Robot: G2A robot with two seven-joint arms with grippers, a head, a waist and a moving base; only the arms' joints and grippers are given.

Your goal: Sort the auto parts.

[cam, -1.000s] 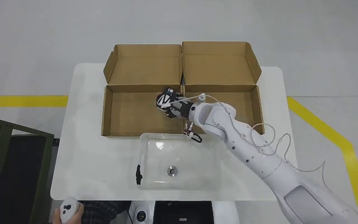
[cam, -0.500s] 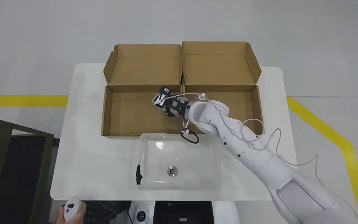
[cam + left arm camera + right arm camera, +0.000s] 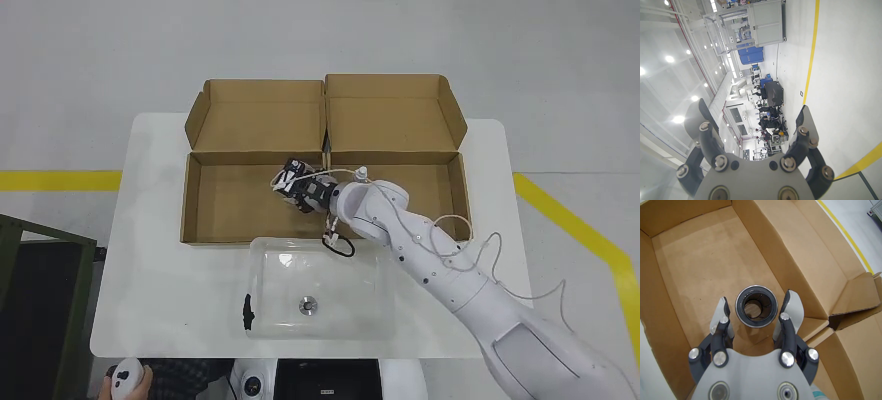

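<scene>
Two cardboard boxes stand open side by side on the white bench (image 3: pixel 150 250), and a clear bin (image 3: pixel 275 262) sits just in front of them. The right gripper (image 3: pixel 757 296) hangs inside the left box (image 3: pixel 225 200), near the wall it shares with the right box (image 3: pixel 440 190). Its jaws are spread, with a gap on either side of the black cylindrical bushing (image 3: pixel 756 323), which stands upright on the box floor. That part looks delivered. Left to sort, by my reading: a small round metal part (image 3: pixel 308 305) and a black piece (image 3: pixel 246 313) in the bin. The left gripper (image 3: pixel 752 105) is spread wide, holding nothing.
</scene>
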